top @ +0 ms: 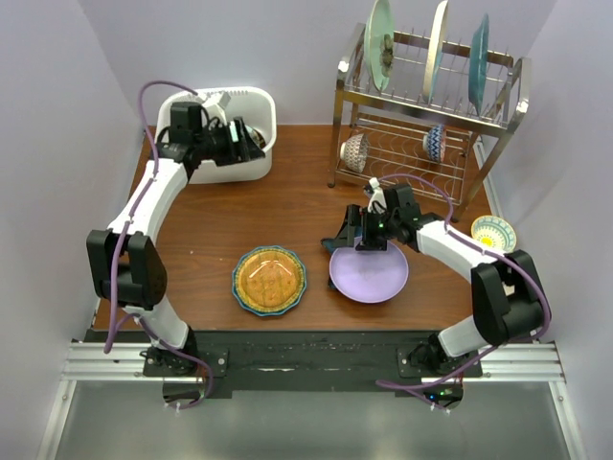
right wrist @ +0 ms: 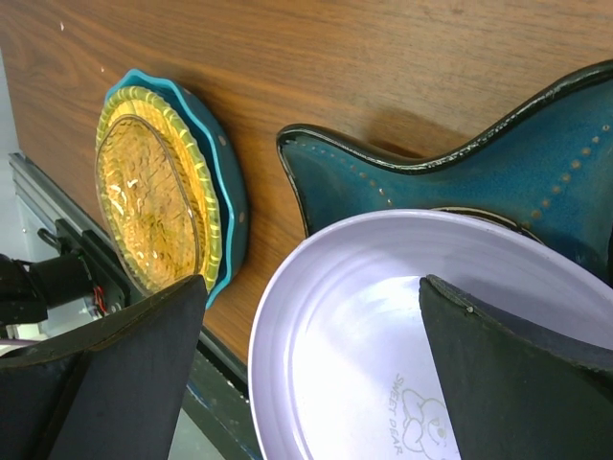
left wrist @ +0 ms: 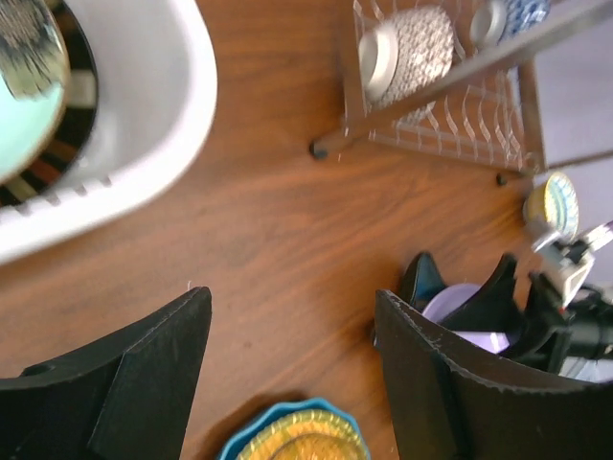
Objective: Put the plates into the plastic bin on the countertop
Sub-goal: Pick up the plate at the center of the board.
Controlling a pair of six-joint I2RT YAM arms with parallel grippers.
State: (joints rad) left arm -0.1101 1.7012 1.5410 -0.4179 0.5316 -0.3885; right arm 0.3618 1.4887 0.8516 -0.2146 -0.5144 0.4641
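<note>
Left tool (top: 247,141) — fingers apart, upper left at white plastic bin (top: 239,171). Right tool (top: 369,237) — fingers apart above round lavender plate (top: 369,275), centre-right on reddish-brown wooden desk (top: 287,206).

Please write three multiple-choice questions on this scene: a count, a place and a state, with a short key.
1. How many plates stand upright in the dish rack? A one; B three; C five.
2. The lavender plate lies: A alone on the wood; B in the dish rack; C on the blue star-shaped plate.
3. The right gripper is: A open above the lavender plate; B shut on its rim; C out of view.
Key: 1 B: three rims stand in the top tier. 2 C: the star's edge shows beneath it. 3 A: its fingers stand wide apart.
</note>
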